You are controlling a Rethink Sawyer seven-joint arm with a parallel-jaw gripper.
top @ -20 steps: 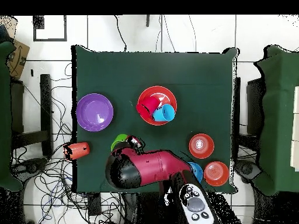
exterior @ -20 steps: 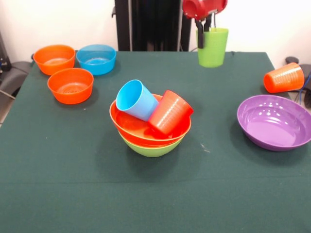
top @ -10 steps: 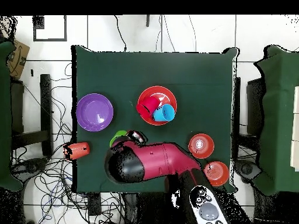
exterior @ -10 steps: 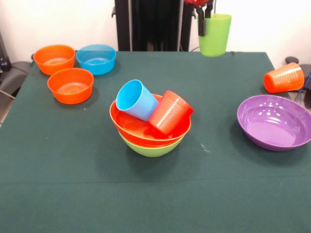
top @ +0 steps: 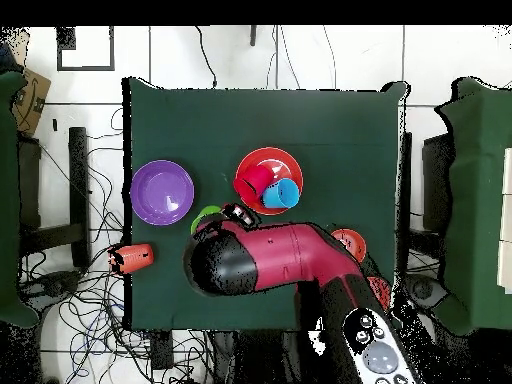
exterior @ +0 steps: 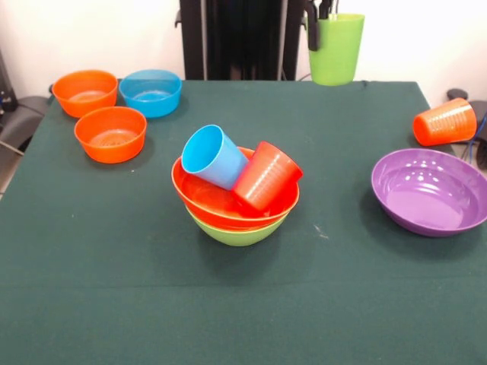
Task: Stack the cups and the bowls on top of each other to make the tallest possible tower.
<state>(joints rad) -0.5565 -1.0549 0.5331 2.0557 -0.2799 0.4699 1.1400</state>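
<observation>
Lime green, the cup (exterior: 335,49) I am carrying hangs upright high above the far side of the bench (exterior: 114,251), its rim pinched in the fingers (exterior: 312,29), one dark finger running down its outer wall and the other out of sight inside it. From above I see only a sliver of that cup (top: 206,217) poking out from under the red arm (top: 280,258), between the purple bowl (top: 162,192) and the tower (top: 269,180). That tower (exterior: 237,199) sits mid-bench: a lime green bowl (exterior: 236,232) at the base, an orange-red bowl (exterior: 205,199) nested in it, and a light blue cup (exterior: 214,157) and a red cup (exterior: 265,176) leaning tilted against each other inside. An orange cup (exterior: 444,122) lies on its side near the purple bowl (exterior: 430,192). Two small orange bowls (exterior: 110,134) and a blue bowl (exterior: 151,92) cluster at the opposite far corner.
</observation>
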